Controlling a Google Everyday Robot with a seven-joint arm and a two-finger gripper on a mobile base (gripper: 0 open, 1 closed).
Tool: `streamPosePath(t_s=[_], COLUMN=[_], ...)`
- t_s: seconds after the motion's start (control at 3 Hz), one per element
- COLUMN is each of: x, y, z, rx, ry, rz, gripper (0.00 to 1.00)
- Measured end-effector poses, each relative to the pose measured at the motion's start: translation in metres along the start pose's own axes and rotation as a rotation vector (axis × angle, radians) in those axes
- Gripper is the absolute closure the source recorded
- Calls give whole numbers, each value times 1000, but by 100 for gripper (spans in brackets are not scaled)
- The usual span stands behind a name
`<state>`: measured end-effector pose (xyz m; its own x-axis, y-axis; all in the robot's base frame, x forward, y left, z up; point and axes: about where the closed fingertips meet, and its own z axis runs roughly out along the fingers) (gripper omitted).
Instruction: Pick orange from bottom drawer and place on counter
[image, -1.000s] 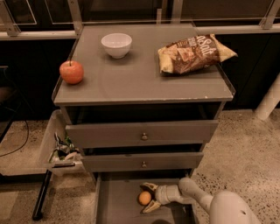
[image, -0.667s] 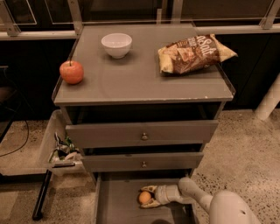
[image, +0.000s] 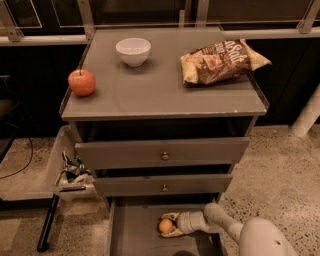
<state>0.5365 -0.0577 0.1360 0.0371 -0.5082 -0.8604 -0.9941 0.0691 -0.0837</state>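
The orange (image: 165, 226) lies on the floor of the open bottom drawer (image: 135, 235), below the two upper drawers. My gripper (image: 166, 226) reaches into the drawer from the right, and its two pale fingers sit on either side of the orange, close against it. The white arm runs off to the lower right. The counter (image: 160, 90) is the grey cabinet top above.
On the counter stand a reddish apple (image: 82, 82) at the left edge, a white bowl (image: 133, 51) at the back and a brown chip bag (image: 222, 61) at the right. A bin with clutter (image: 70, 172) sits left of the cabinet.
The fingers have drawn in closer around the orange. The orange and the arm have hardly moved.
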Motion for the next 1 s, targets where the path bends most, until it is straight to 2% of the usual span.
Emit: streamPosePath(t_s=[0.33,1.0], x=[-3,-41], y=[8,27], z=[-3,-51], rx=[-24,-70], ry=[4,-54], rz=[16,-12], gripper=[100,100])
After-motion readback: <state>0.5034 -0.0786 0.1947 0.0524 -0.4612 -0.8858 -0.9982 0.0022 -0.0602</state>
